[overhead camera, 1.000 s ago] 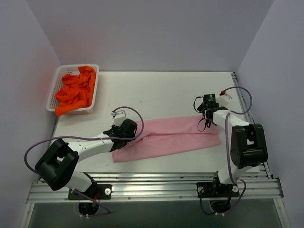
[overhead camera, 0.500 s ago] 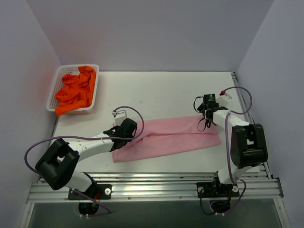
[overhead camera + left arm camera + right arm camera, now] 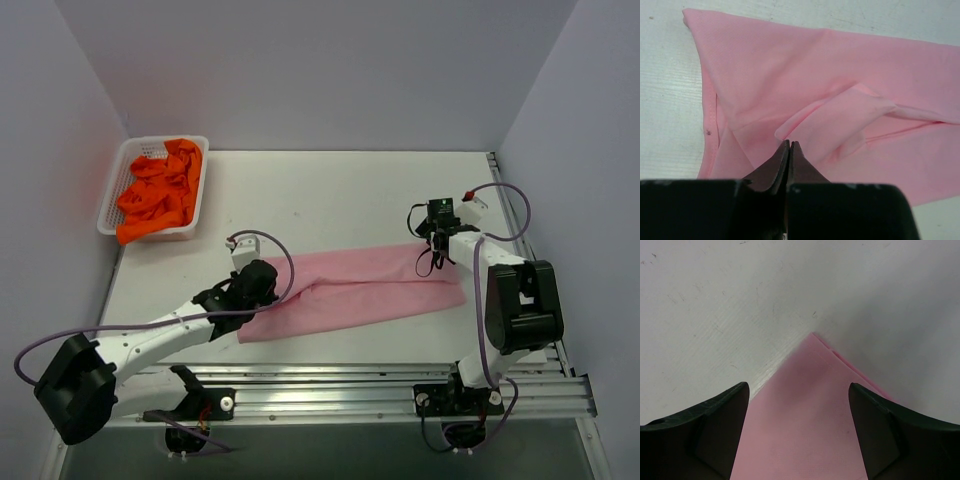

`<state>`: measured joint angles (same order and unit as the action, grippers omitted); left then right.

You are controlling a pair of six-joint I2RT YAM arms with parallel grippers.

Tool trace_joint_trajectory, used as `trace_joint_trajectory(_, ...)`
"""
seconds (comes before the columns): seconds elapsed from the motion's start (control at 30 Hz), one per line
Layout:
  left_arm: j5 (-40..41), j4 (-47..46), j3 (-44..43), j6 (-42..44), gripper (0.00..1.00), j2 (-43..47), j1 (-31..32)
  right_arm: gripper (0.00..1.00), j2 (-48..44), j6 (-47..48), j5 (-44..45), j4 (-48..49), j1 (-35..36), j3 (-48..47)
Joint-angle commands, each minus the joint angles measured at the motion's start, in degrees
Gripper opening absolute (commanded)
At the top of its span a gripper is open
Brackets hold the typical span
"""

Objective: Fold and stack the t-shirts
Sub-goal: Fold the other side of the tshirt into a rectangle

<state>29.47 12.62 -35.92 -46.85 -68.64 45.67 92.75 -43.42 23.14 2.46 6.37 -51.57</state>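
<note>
left wrist view: left fingers (image 3: 782, 165) clenched above a sleeve fold of the light pink cloth t-shirt (image 3: 840, 75) lying on the white surface (image 3: 665, 100); right fingers (image 3: 715, 430) released over its corner, probably for pinning.

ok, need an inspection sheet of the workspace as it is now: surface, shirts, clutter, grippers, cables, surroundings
Surface: white table, faint scuffs in the wrist views.
Job's things: pink t-shirt lies flat as a long folded strip across the table; orange t-shirts heaped unfolded in the white mesh basket at the far left corner.
Clutter: nothing seen.
Grippers: left gripper shut, tips at a loose flap of the pink t-shirt, cannot tell if cloth is pinched; right gripper open, fingers either side of the shirt's corner.
Cables: purple cables loop off the left arm and right arm, no snag seen.
Surroundings: plain walls on three sides; metal rail at the near edge.
</note>
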Motion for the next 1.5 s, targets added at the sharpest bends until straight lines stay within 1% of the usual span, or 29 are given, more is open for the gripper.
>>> trace_joint_trajectory(0.0,1.5,2.1,1.0,0.6,0.02,5.0,1.6,0.76,1.2,-0.2,1.7,-0.3,0.0,-0.4)
trace_joint_trajectory(0.2,1.2,3.6,1.8,1.5,0.02,6.8,4.2,0.75,1.7,-0.3,1.9,-0.3,0.1,-0.5)
trace_joint_trajectory(0.3,2.0,3.4,2.7,1.5,0.02,6.2,7.1,0.75,1.8,-0.3,2.1,-0.3,0.2,-0.5)
trace_joint_trajectory(0.4,3.5,3.9,3.2,0.3,0.02,3.4,11.0,0.75,2.1,-0.4,2.1,-0.2,0.3,-0.5)
trace_joint_trajectory(0.47,5.0,4.4,3.6,-1.8,0.02,1.6,15.4,0.75,2.3,-0.5,2.2,-0.2,0.3,-0.4)
trace_joint_trajectory(0.5,8.5,5.3,3.3,-3.4,0.03,-1.1,17.6,0.75,2.4,-0.7,2.3,-0.2,0.4,-0.4)
trace_joint_trajectory(0.53,10.2,8.4,3.0,-7.5,0.12,-2.8,21.5,0.75,2.6,-0.7,2.4,-0.1,0.5,-0.4)
trace_joint_trajectory(0.57,11.6,10.1,1.9,-9.7,0.25,-4.8,23.2,0.75,2.8,-0.8,2.4,-0.1,0.4,-0.5)
trace_joint_trajectory(0.6,13.7,11.8,1.3,-12.4,0.42,-8.9,24.6,0.75,2.8,-0.7,2.4,-0.3,0.5,-0.6)
trace_joint_trajectory(0.63,14.7,15.4,0.6,-17.9,0.62,-10.9,26.3,0.75,3.0,-0.8,2.6,-0.4,0.5,-0.7)
trace_joint_trajectory(0.67,16.0,17.6,-1.4,-20.4,0.95,-12.6,29.8,0.75,3.1,-0.8,2.7,-0.4,0.5,-0.9)
trace_joint_trajectory(0.73,19.8,23.3,-4.1,-26.3,0.94,-16.3,32.8,0.75,3.3,-1.0,2.8,-0.2,0.5,-0.8)
trace_joint_trajectory(0.77,21.1,25.1,-5.5,-27.6,0.94,-16.9,34.7,0.75,3.4,-1.1,2.7,0.0,0.6,-0.7)
trace_joint_trajectory(0.83,23.1,27.0,-9.1,-27.2,0.94,-16.8,35.0,0.75,4.3,-1.1,2.4,0.6,0.6,-0.8)
trace_joint_trajectory(0.9,24.4,27.3,-10.8,-25.1,0.94,-13.9,34.7,0.75,5.1,-1.1,2.2,0.4,0.7,-1.5)
trace_joint_trajectory(0.97,24.8,24.9,-10.8,-21.5,0.94,-10.7,33.9,0.75,5.8,-1.1,2.3,0.6,0.8,-1.7)
trace_joint_trajectory(1.0,24.3,21.1,-10.7,-16.6,0.94,-6.5,32.1,0.75,5.9,-1.0,2.2,0.9,0.7,-1.8)
trace_joint_trajectory(1.07,21.5,16.3,-8.6,-11.0,0.94,-2.2,29.8,0.75,6.3,-1.0,2.2,1.0,0.8,-2.0)
trace_joint_trajectory(1.1,20.1,11.0,-7.7,-5.2,0.94,1.5,26.7,0.75,6.4,-0.9,2.0,1.0,0.8,-2.1)
trace_joint_trajectory(1.13,18.5,8.8,-5.8,-3.0,0.94,3.1,24.7,0.75,6.7,-0.9,1.9,1.0,0.8,-2.3)
trace_joint_trajectory(1.17,16.6,6.7,-4.8,-1.3,0.94,4.7,22.5,0.75,6.7,-0.9,1.8,1.1,0.8,-2.4)
trace_joint_trajectory(1.2,12.0,1.3,-3.5,2.9,0.95,7.0,20.0,0.75,6.7,-0.9,1.7,1.3,0.8,-2.4)
trace_joint_trajectory(1.23,9.3,-1.0,-2.1,4.2,0.95,7.7,14.9,0.75,6.8,-0.9,1.7,1.4,0.8,-2.4)
trace_joint_trajectory(1.27,6.5,-3.1,0.2,5.1,0.96,8.3,12.1,0.75,7.0,-0.9,1.6,1.5,0.8,-2.5)
trace_joint_trajectory(1.3,0.7,-7.8,1.4,6.9,0.96,8.4,9.6,0.75,7.3,-0.8,1.6,1.5,0.8,-2.6)
trace_joint_trajectory(1.33,-1.7,-9.7,2.3,7.3,0.97,8.2,5.3,0.75,7.4,-0.7,1.6,1.6,0.7,-2.6)
trace_joint_trajectory(1.37,-4.1,-11.4,3.8,7.4,0.98,7.7,3.6,0.75,7.5,-0.7,1.6,1.5,0.7,-2.7)
trace_joint_trajectory(1.4,-8.0,-16.1,4.5,7.5,0.98,6.2,2.1,0.75,7.6,-0.6,1.6,1.5,0.7,-2.8)
trace_joint_trajectory(1.47,-11.4,-20.3,6.4,7.5,0.99,3.4,-0.7,0.75,7.8,-0.6,1.7,1.6,0.7,-2.9)
